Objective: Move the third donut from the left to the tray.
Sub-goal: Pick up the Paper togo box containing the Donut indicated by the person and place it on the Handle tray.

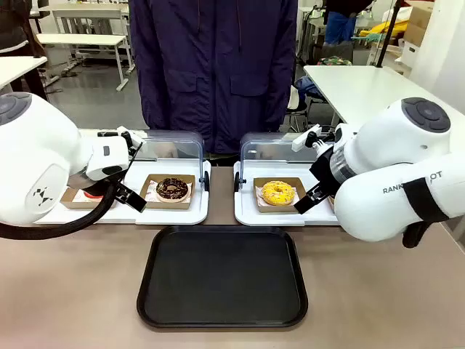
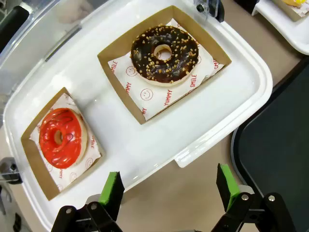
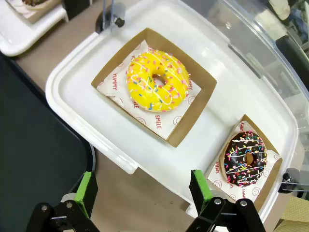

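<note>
The yellow-glazed third donut lies in its square brown holder on white paper, at the left end of the right-hand white tray. The black tray lies bare on the table in front of both white trays. My right gripper hovers open above the table edge of that white tray, short of the yellow donut, holding nothing. My left gripper is open too, over the near rim of the left white tray, with the black tray to its side.
The left white tray holds a red donut and a nut-topped chocolate donut. A chocolate donut with sprinkles sits beside the yellow one. Clear lids stand open behind. A person in a dark coat stands at the far side.
</note>
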`<action>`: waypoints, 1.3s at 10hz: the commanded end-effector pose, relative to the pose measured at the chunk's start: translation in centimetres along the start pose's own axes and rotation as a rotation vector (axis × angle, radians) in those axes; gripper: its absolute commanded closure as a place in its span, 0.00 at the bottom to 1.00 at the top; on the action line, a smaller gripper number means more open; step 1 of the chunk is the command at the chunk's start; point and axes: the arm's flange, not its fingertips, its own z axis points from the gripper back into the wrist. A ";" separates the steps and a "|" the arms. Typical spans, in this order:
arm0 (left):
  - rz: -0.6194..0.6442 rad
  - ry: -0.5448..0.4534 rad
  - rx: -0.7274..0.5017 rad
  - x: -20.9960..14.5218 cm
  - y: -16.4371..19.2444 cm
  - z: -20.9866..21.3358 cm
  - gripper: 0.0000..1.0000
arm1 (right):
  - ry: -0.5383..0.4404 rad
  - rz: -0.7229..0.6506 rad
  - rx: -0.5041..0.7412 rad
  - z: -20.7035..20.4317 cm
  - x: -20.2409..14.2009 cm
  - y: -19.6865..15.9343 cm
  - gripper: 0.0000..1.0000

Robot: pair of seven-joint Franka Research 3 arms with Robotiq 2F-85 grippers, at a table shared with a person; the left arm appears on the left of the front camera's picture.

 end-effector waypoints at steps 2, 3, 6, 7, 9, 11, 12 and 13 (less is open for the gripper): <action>0.000 0.000 0.000 0.0 0.0 0.0 0.00 | 0.000 0.000 0.000 0.0 0.0 0.0 0.00; 0.000 0.000 0.000 0.0 0.0 0.0 0.00 | 0.000 0.000 0.000 0.0 0.0 0.0 0.00; 0.000 0.000 0.000 0.0 0.0 0.0 0.00 | 0.000 0.000 0.000 0.0 0.0 0.0 0.00; 0.000 0.000 0.000 0.0 0.0 0.0 0.00 | 0.000 0.000 0.000 0.0 0.0 0.0 0.00; 0.000 0.000 0.000 0.0 0.0 0.0 0.00 | 0.000 0.000 0.000 0.0 0.0 0.0 0.00; -0.006 -0.021 -0.051 0.9 0.9 1.7 0.00 | -0.009 0.031 0.001 1.4 1.3 -1.0 0.00; 0.011 -0.042 -0.099 2.1 2.5 3.7 0.00 | -0.030 0.019 0.020 3.9 3.1 -2.7 0.00; 0.037 -0.053 -0.156 3.3 5.0 6.6 0.00 | -0.062 -0.006 0.079 6.7 5.1 -4.8 0.00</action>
